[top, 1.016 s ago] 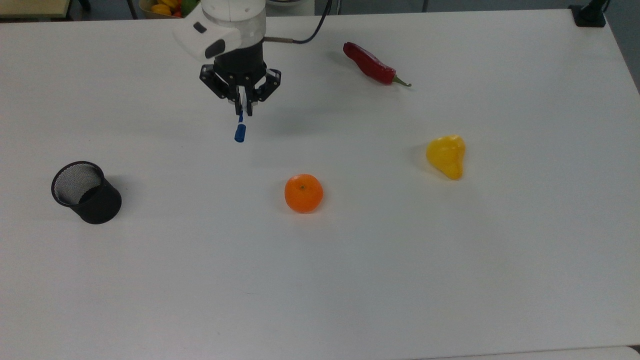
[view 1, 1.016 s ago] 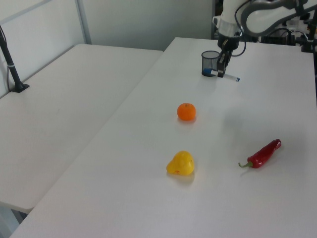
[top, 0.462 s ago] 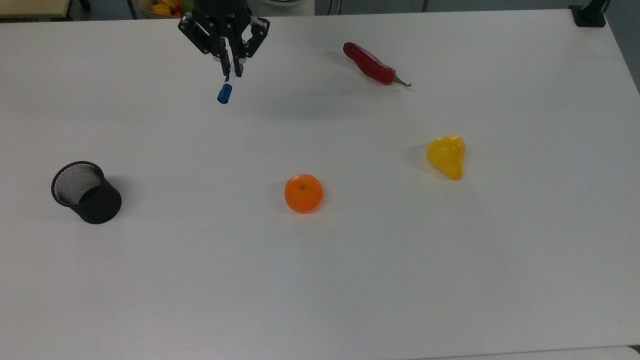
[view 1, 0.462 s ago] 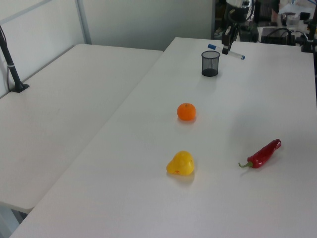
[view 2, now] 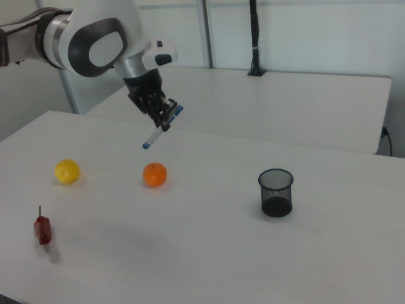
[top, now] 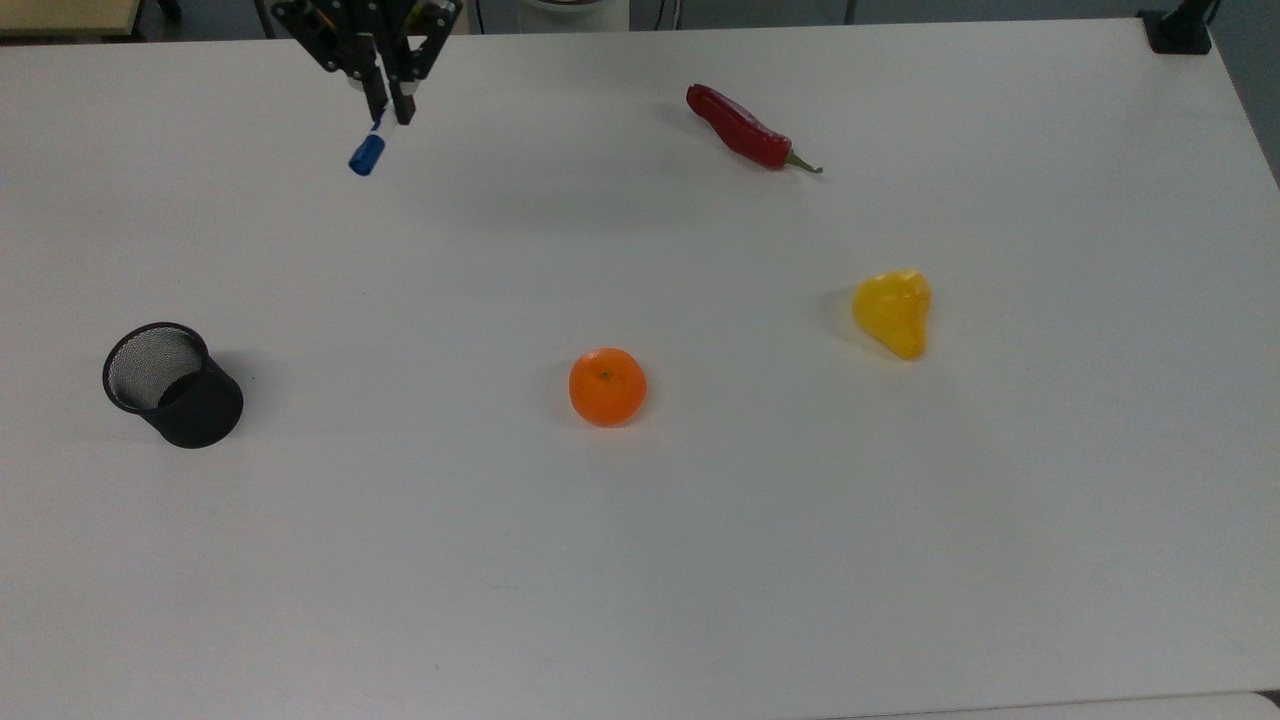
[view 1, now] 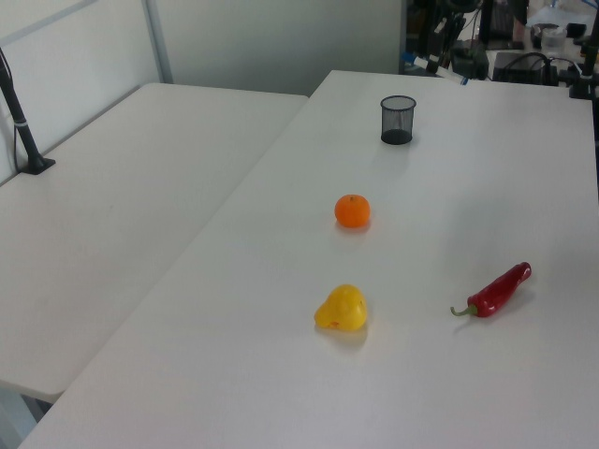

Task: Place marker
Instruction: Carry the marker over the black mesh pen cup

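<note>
in the top view, going from its left to its right, a black mesh cup (top: 173, 385) stands upright on the white desk (top: 700, 560) near the top view's left edge, its open mouth showing grey mesh inside. further along and toward the far edge, the gripper (top: 388, 112) hangs above the desk with its jaws closed on the marker (top: 368, 152), pinching the white barrel so the blue cap points toward the near edge and the top view's left; the marker is off the desk, held in the air well apart from the cup. in the right view the marker (view 2: 162, 128) slants from the gripper (view 2: 164, 119), its blue cap end highest, above the desk and up from the orange (view 2: 154, 175). near the middle of the top view sits the orange (top: 607, 386), alone. further right, a red chilli (top: 745, 129) lies near the far edge, and a yellow pear-shaped fruit (top: 893, 312) rests nearer, well apart from the others.
</note>
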